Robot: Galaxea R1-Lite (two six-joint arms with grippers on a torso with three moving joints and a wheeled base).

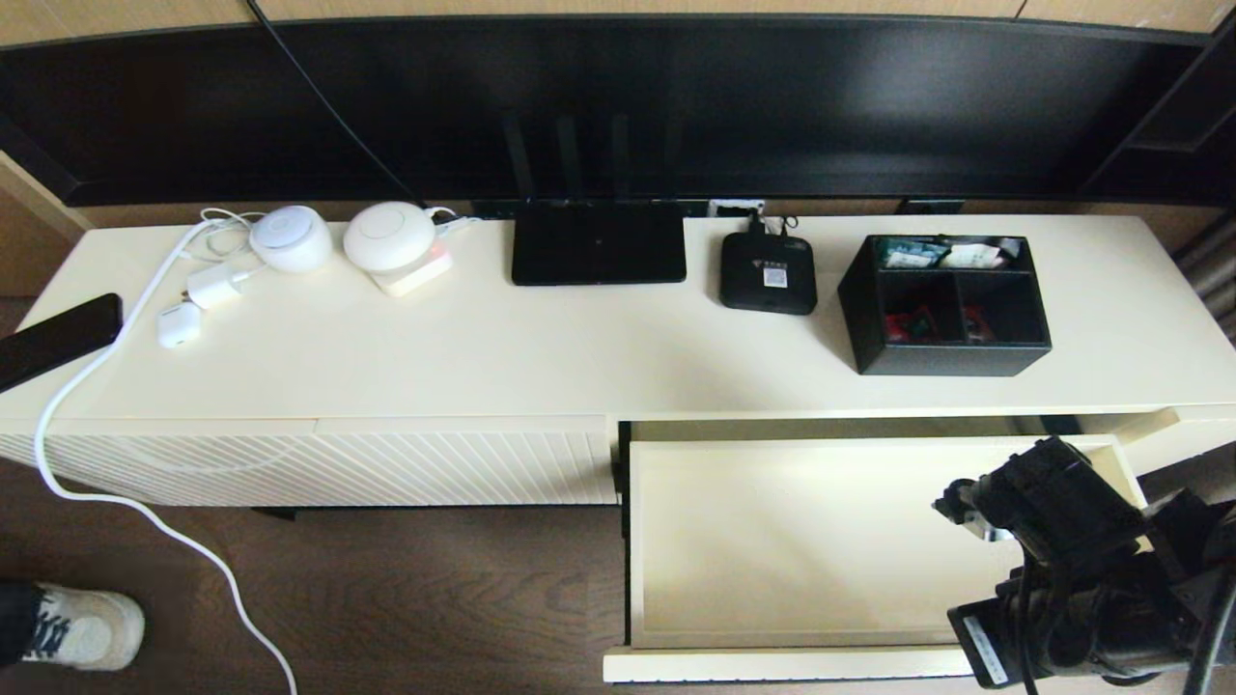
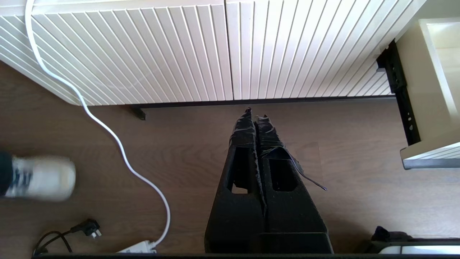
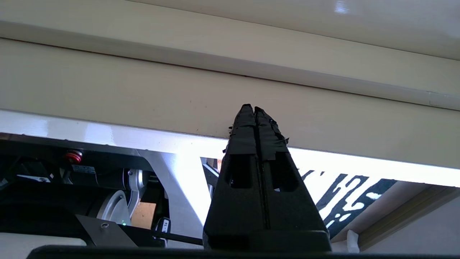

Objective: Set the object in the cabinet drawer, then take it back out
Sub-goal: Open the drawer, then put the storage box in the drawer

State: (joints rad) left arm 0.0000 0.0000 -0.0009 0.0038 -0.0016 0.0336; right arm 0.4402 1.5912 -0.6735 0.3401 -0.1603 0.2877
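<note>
Fingers of the left gripper press together over the floor, the drawer stands pulled open, the organizer box sits on the cabinet top, and the right gripper is closed, empty.

On the surface the organizer box sits at the right, with the set-top box to its left and the router further left. The cabinet drawer stands pulled out below the organizer box, in front of the surface. The right gripper hangs over the drawer's right front corner.
</note>
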